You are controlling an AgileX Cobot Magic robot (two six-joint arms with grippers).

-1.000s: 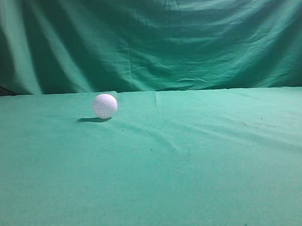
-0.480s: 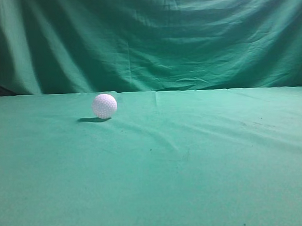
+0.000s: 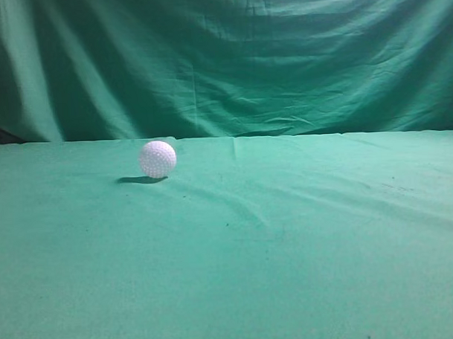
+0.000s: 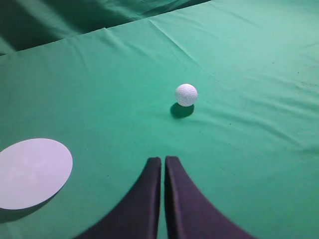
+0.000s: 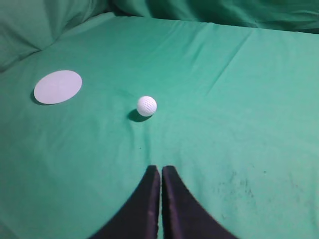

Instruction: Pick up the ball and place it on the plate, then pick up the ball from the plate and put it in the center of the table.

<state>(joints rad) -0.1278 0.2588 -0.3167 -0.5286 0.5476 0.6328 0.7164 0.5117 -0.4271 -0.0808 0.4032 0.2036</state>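
Observation:
The white dimpled ball [image 3: 158, 158] rests on the green table [image 3: 288, 234], left of the middle and toward the back in the exterior view. It also shows in the left wrist view [image 4: 186, 94] and the right wrist view [image 5: 146, 105]. A flat white round plate lies on the cloth, at the lower left in the left wrist view [image 4: 31, 172] and at the upper left in the right wrist view [image 5: 58, 86]. My left gripper [image 4: 163, 160] is shut and empty, well short of the ball. My right gripper [image 5: 160, 169] is shut and empty, also short of the ball. Neither gripper shows in the exterior view.
A draped green backdrop curtain [image 3: 223, 62] hangs behind the table's far edge. The cloth has shallow wrinkles near the middle [image 3: 250, 209] and faint dark smudges at the right [image 5: 239, 186].

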